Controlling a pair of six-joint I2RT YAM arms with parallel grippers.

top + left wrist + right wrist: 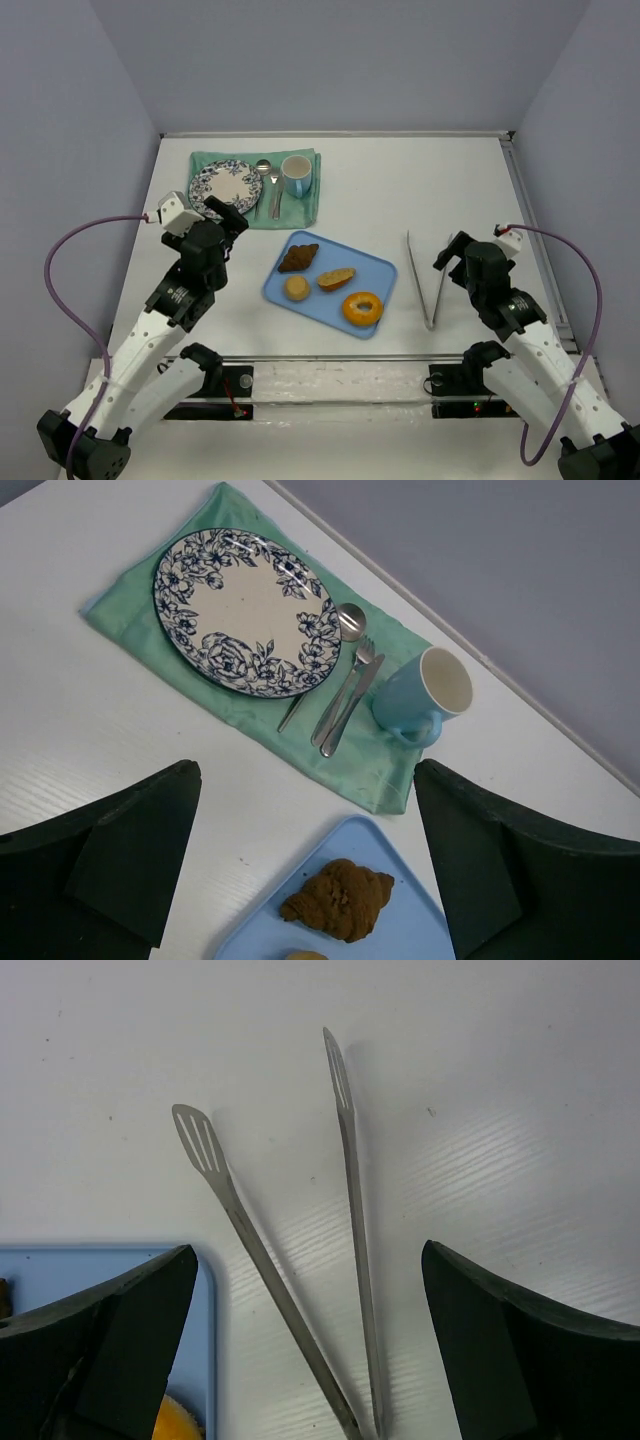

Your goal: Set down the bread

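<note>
Both arms reach forward over the white table [420,180]. The left gripper [226,214] hovers spread wide and empty, near the light blue rectangular tray [378,270]. The right gripper [455,256], equally spread, hangs above the slim metal tongs [428,285]. The oblong golden-brown roll [336,278] and the small round tan bun [296,288] lie on the tray. Only the left wrist view details the blue-flowered plate [240,605] and the dark croissant [338,900]; the right wrist view shows the slotted tong tips
</note>
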